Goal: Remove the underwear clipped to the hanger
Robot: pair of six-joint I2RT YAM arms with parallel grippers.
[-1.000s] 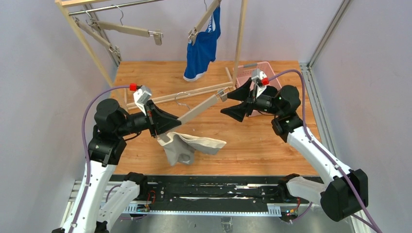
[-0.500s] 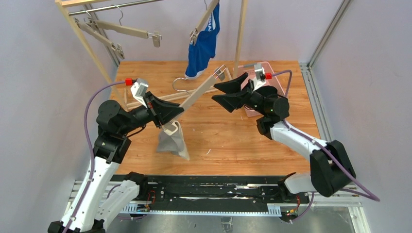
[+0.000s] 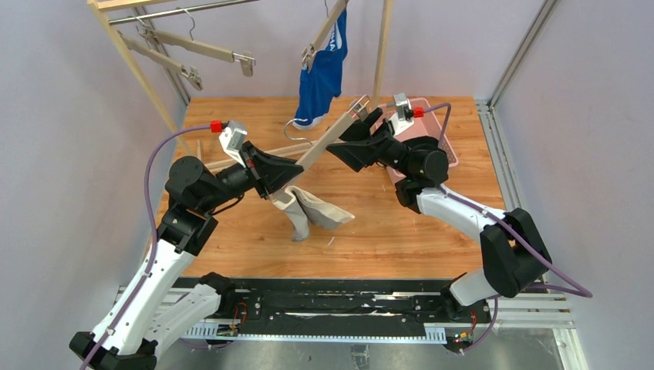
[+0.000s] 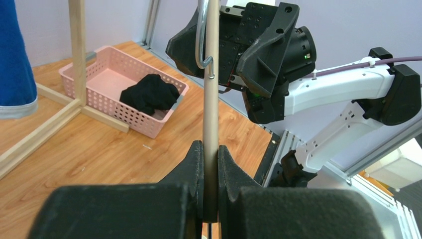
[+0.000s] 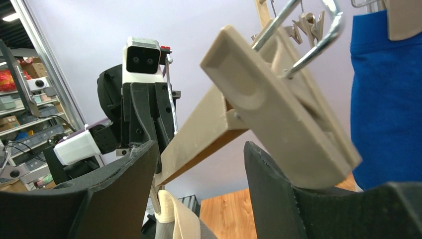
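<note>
- The left fingers (image 4: 194,167) are shut tight on the flat bar of the wooden clip hanger (image 3: 324,142). They grip near its low end, so the hanger is held in the air as a slanted bar.
- The grey underwear (image 3: 308,214) hangs from the clip just below that grip. It droops in the air, with its lower folds clear of the bench.
- The right fingers (image 5: 119,199) are spread wide on either side of the hanger's raised end. The free clip (image 5: 278,114) sits in the gap between them, and nothing is gripped. This looks like a lining-up to take that end.
- With one arm steadying the bar, I judge the other could then work the loaded clip.
- The left arm rises from its base, bends at the elbow and points its wrist right and slightly away.
- The right arm folds back from its base and leans left across the bench, with its wrist facing the left one.
- The blue underwear (image 3: 320,77) hangs from another hanger on the wooden rack (image 3: 379,54).
- The black underwear (image 4: 149,93) lies in the pink basket (image 4: 109,109).
</note>
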